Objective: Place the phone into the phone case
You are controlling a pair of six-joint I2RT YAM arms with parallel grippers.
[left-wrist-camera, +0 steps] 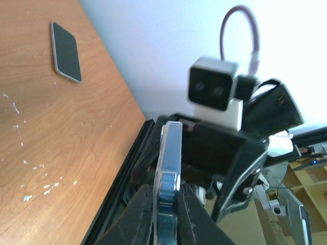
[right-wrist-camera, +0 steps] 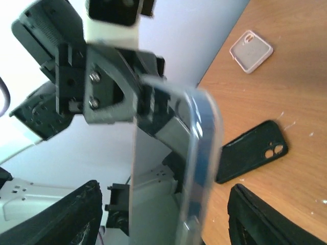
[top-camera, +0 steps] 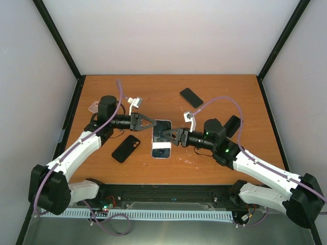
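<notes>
Left gripper [left-wrist-camera: 166,201]: clenched on one end of the phone [top-camera: 162,139], which it holds edge-on at the bottom centre of the left wrist view.
Right gripper [right-wrist-camera: 164,196]: released. Its fingers [right-wrist-camera: 76,214] sit wide apart in the bottom corners of the right wrist view, and the phone's edge stands between them, apparently untouched.
Phone: centre of the top view, between the two grippers. It is lifted off the table [top-camera: 153,87].
Clear case [right-wrist-camera: 204,97]: a see-through rim wraps the phone's blue edge.
Step in hand: likely the seating itself, with the phone at least partly in the case.
Next move: you probably need the right fingers to close squarely on the free end and press the rim home as the left grip lets go.
Around: black case [top-camera: 125,148] lower left of the phone, pink case [top-camera: 94,106] upper left, second phone [top-camera: 191,97] upper centre.
</notes>
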